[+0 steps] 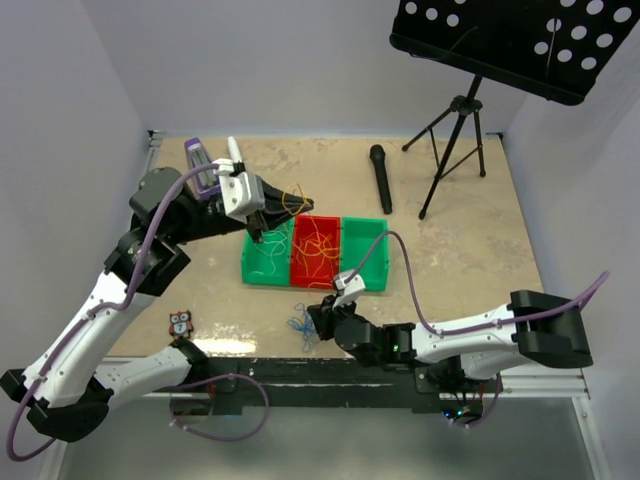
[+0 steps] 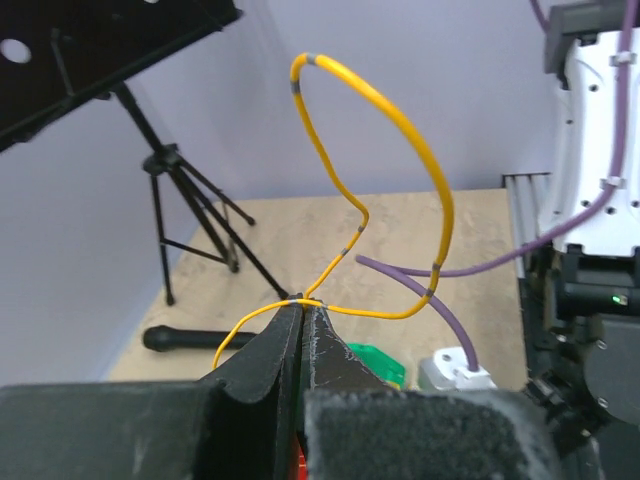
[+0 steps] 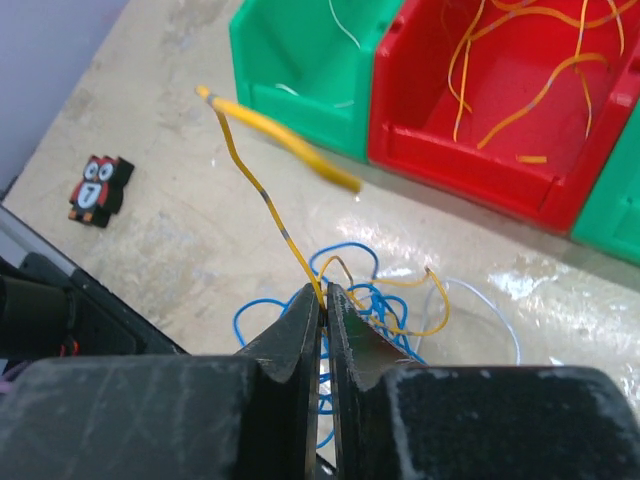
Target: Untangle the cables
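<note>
- Right pincer (image 3: 322,300): at the near edge of the counter (image 1: 460,250), about 6 o'clock of the bin row. Jaws pressed together, clamped on a striped yellow cable (image 3: 258,185) that rises toward 11 o'clock. Free end blurred.
- Blue cable tangle (image 3: 372,298): lying on the counter just under and beyond that pincer. Thin white strand and a short yellow piece mixed in.
- Owl figure (image 3: 100,188): flat on the counter at 9 o'clock of the tangle, well apart from it.
- Left green bin (image 3: 300,110): at 12 o'clock of the tangle, holding a few white strands.
- Red bin (image 3: 470,175): touching the left green bin at its 3 o'clock side. Many orange-yellow cables inside.
- Right green bin (image 1: 365,245): at 3 o'clock of the red bin, last in the row. Contents not discernible.
- Left pincer (image 2: 303,305): raised over the red bin's far end. Jaws together, clamped on a yellow cable loop (image 2: 400,130) standing in the air above the tips, with grey bands along it.
- Microphone (image 1: 379,178): black, lying on the counter at 1 o'clock of the bins, apart from them.
- Music stand (image 1: 520,40): black perforated tray on a tripod, at 2 o'clock near the far right corner.
</note>
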{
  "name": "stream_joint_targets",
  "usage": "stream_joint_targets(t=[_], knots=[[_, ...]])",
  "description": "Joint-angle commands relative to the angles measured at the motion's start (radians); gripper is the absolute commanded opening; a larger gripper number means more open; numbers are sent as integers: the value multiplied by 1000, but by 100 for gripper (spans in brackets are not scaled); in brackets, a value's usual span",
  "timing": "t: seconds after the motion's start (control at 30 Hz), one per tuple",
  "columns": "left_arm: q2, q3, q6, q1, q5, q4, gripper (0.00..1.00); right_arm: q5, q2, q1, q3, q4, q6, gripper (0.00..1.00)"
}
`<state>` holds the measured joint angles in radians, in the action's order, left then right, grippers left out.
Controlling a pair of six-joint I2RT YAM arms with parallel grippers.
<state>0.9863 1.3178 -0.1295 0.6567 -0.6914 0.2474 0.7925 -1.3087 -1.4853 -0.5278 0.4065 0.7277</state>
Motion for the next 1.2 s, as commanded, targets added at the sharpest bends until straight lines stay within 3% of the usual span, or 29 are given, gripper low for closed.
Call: stream_joint_targets(t=[0.0,0.17,0.57,0.8,1.17], knots=[[21,67,-90,-2,144,-52,0,-39,17,-19,32,-37,127,8],[51,58,-116,-2,191,-43,0,8,43,-98,26,-136,232,7],[116,-239,-179,-3,291,-186,0,111,302,-188,15,-480,420,8],[204,-339,-252,-3,342,-318,0,149,339,-188,5,-555,466,9],[284,-440,-351,-2,440,-487,0,134,316,-188,11,-520,454,12]])
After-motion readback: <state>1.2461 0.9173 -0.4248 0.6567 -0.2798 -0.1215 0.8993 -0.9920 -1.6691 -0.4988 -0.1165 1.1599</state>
